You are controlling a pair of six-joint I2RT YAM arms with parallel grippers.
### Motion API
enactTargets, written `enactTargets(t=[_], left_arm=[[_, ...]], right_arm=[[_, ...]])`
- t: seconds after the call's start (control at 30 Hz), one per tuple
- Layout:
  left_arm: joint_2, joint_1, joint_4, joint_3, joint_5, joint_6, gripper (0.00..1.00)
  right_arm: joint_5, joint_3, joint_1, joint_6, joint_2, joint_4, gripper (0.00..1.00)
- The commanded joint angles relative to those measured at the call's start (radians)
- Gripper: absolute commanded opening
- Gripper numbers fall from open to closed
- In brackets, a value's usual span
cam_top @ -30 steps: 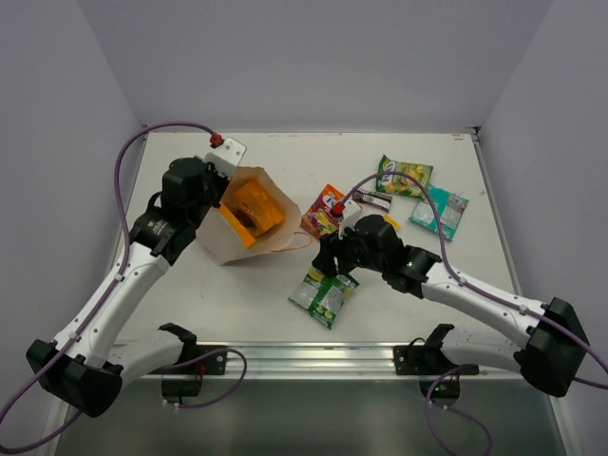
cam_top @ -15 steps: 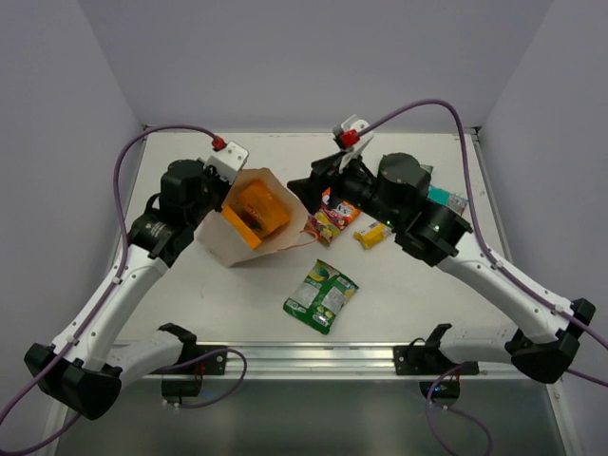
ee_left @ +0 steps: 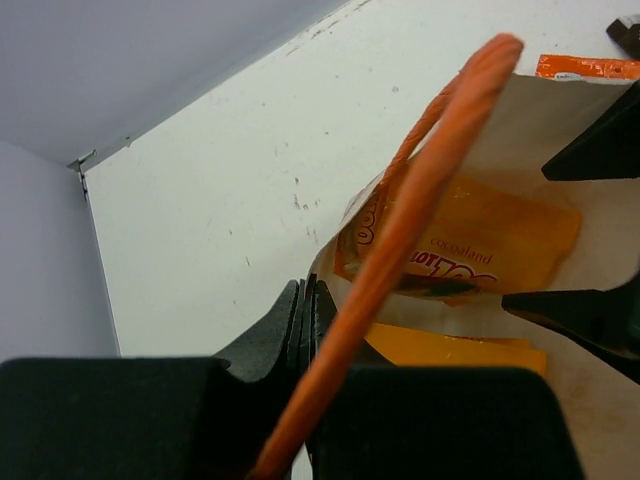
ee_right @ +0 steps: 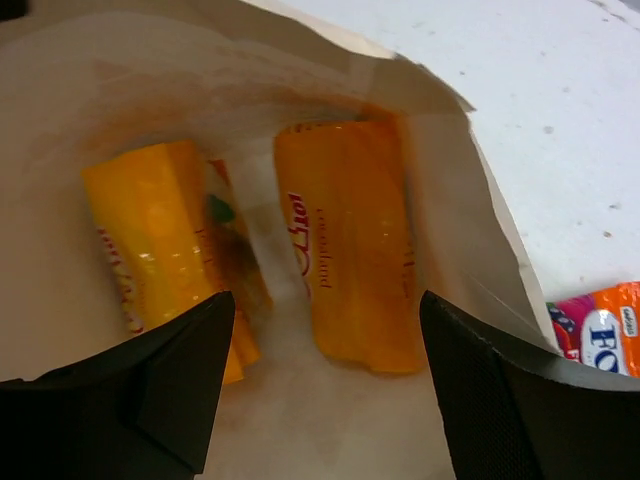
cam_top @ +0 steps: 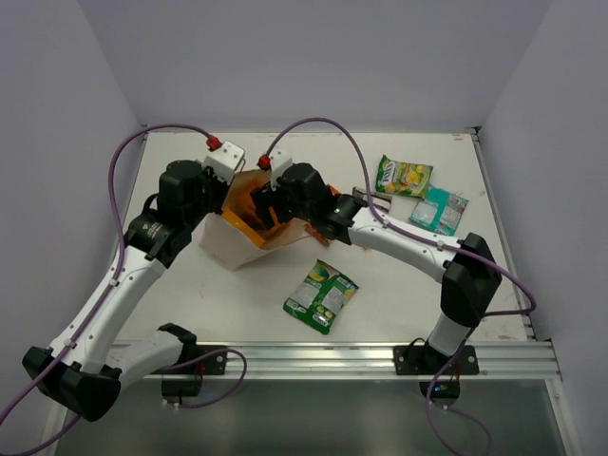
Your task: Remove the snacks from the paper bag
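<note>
High overhead, wrist views share paper bag [cam_top: 226, 245]

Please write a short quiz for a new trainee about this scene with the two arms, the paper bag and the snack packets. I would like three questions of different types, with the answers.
1. True or false: the right end effector is open at the mouth of the paper bag.
2. How many orange packets show inside the bag? A) one B) two C) three
3. Fill in: the packet nearest the arm bases is ____ in colour.

Key: 1 true; 2 B; 3 green.
</note>
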Motion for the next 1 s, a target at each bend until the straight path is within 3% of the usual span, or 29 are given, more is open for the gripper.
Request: enactTargets(t=[0.0,0.17,0.33,0.43,0.47,0.57,0.6,0.73,0.97], left_arm=[[-0.039,0.003,0.08,0.063,0.029,-0.032,0.0],[-0.05,0.003,0.075,0.051,0.04,-0.027,0.0],[-0.059,0.003,0.074,0.046,0.057,-0.025,0.0],[-0.059,0.003,0.077,0.048,0.057,-0.025,0.0],[-0.057,0.003,0.078,0.048,0.055,-0.024,0.0],[-0.054,0.003,0.078,0.045,0.05,-0.021,0.0],[-0.053,0.003,0.078,0.043,0.049,-0.019,0.0],[-0.045,0.003,0.08,0.037,0.023,-0.013,0.0],[-0.037,0.003,0.095,0.022,-0.009,-0.015,0.0]], right_arm=[[0.162,-0.005,0.005,0.018,0.012,0.095,0.78],[0.187,0.059,0.003,-0.005,0.115,0.062,0.89],[0.089,0.086,0.002,-0.033,0.202,0.077,0.92],[0.07,0.074,0.002,-0.036,0.231,0.1,0.88],[0.052,0.063,0.002,-0.037,0.228,0.132,0.85],[0.015,0.015,0.002,-0.056,0.193,0.169,0.54],[0.008,0.006,0.002,-0.062,0.175,0.196,0.34],[-0.029,-0.017,0.003,-0.105,0.035,0.206,0.0],[-0.1,-0.005,0.011,-0.122,-0.173,0.188,0.0]])
